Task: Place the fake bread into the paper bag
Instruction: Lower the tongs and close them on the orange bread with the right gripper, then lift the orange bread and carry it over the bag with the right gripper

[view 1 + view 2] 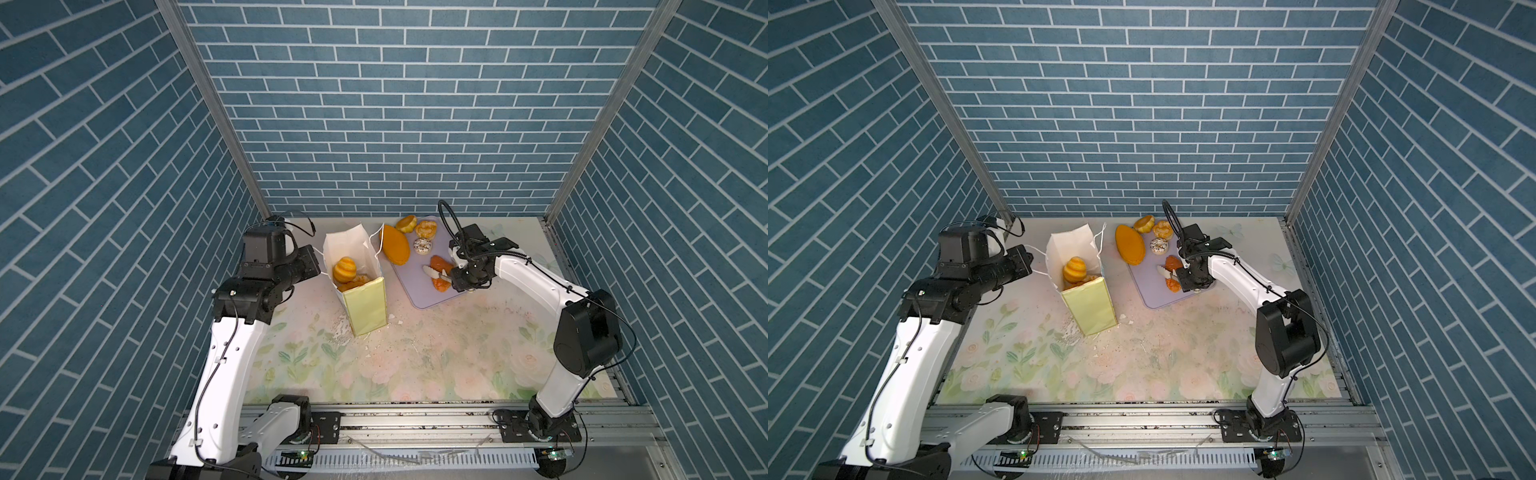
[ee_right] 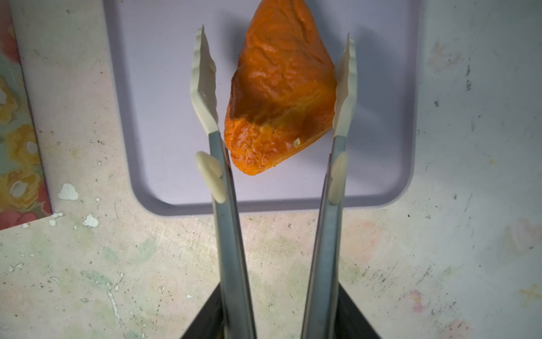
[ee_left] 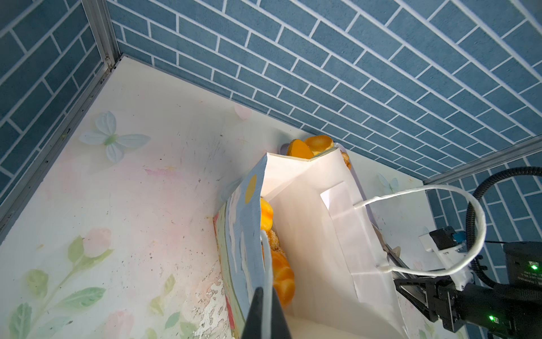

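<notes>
Right wrist view: croissant (image 2: 281, 88) lay between the spread tongs (image 2: 231, 234), long axis along them; right claw (image 2: 278, 320) clamped the tongs.

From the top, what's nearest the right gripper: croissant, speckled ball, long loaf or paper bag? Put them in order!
1. Orange toy croissant, between the right gripper's white-tipped metal tongs.
2. White speckled ball, farther back.
3. Long oval orange loaf, farther left.
4. Tall paper bag, farthest left.
</notes>
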{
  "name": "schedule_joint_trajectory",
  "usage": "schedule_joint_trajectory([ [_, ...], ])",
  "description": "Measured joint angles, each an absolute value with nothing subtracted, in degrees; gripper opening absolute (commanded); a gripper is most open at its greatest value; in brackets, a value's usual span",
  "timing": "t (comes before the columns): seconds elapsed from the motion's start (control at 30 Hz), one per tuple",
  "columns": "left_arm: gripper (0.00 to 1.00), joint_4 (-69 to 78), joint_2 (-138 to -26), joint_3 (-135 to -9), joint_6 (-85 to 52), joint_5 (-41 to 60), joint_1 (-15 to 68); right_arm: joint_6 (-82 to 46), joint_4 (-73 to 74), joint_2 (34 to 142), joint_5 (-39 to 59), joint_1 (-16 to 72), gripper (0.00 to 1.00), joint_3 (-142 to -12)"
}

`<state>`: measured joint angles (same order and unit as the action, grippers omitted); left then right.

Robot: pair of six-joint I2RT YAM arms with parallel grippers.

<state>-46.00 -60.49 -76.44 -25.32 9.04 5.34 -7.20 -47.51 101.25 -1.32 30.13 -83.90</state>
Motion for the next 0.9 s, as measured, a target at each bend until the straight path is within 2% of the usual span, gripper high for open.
schedule_joint_trajectory([
  [0.47, 0.00, -46.0, -60.5, -76.4, -25.3, 9.1, 5.4, -7.6, -47.4, 103.8, -3.6, 31.6, 0.50, -84.6],
  [0.77, 0.00, -46.0, -60.5, -76.4, -25.3, 9.1, 5.4, -7.6, -48.8, 104.2, -5.1, 32.8, 0.32, -85.1],
  [0.9, 0.00, -46.0, -60.5, -76.4, -25.3, 9.1, 5.4, -7.6, -48.8, 104.0, -5.3, 32.8, 0.28, -85.1],
])
